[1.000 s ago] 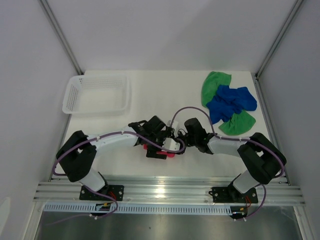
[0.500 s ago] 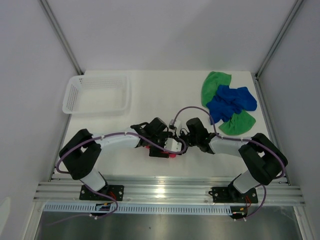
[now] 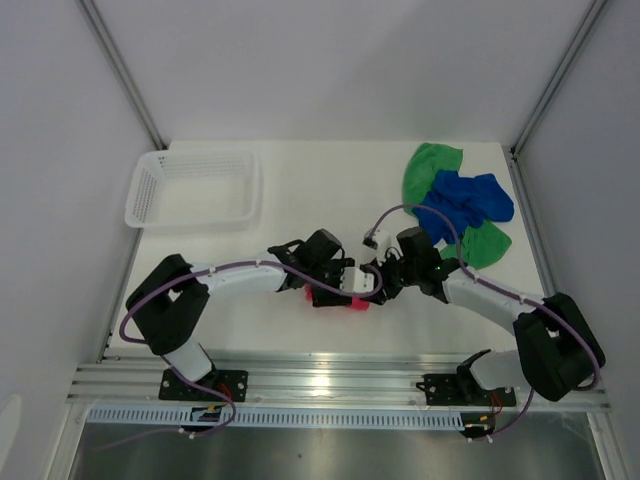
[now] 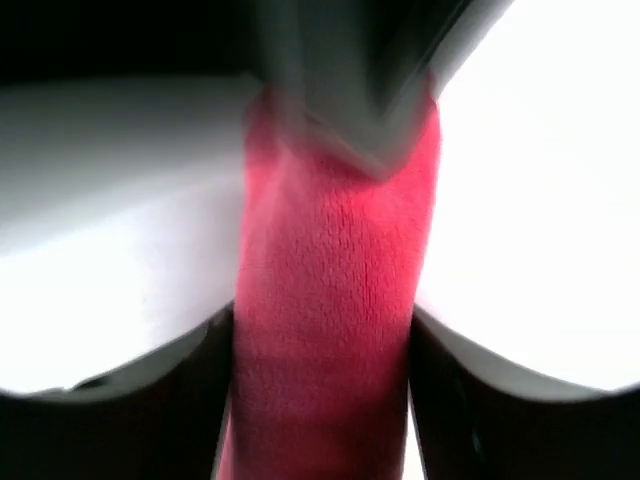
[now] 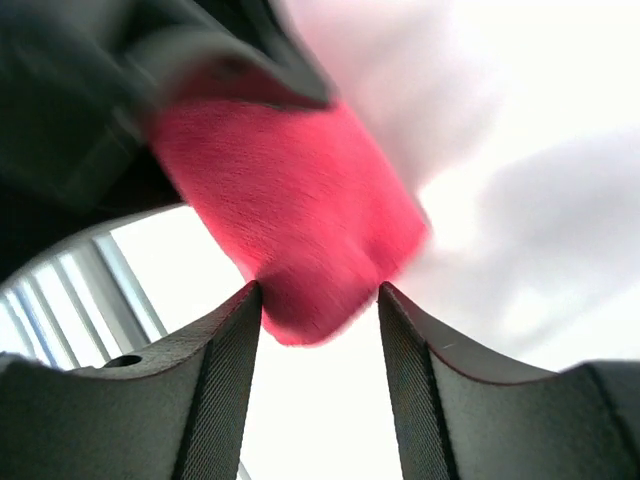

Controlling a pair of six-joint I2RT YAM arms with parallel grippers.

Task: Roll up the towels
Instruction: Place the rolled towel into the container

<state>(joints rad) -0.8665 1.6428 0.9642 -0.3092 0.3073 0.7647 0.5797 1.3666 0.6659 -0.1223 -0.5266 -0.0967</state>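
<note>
The pink-red towel (image 3: 352,305) lies rolled into a tube near the table's front middle. In the left wrist view the roll (image 4: 335,250) fills the gap of my left gripper (image 4: 322,345), and both fingers press its sides. My left gripper (image 3: 335,288) sits over it in the top view. My right gripper (image 3: 378,283) is just right of the roll's end (image 5: 290,200), and its jaws (image 5: 320,300) stand open around the tip without squeezing it. The blue towel (image 3: 462,205) lies crumpled on the green towel (image 3: 428,165) at the back right.
A white mesh basket (image 3: 195,188) stands at the back left. Metal frame posts run up both sides, and an aluminium rail (image 3: 330,385) with the arm bases lines the near edge. The two wrists are close together over the roll.
My right gripper has opened off the roll's end and its arm has swung out to the right. My left gripper has shifted slightly right and narrowed onto the pink roll.
</note>
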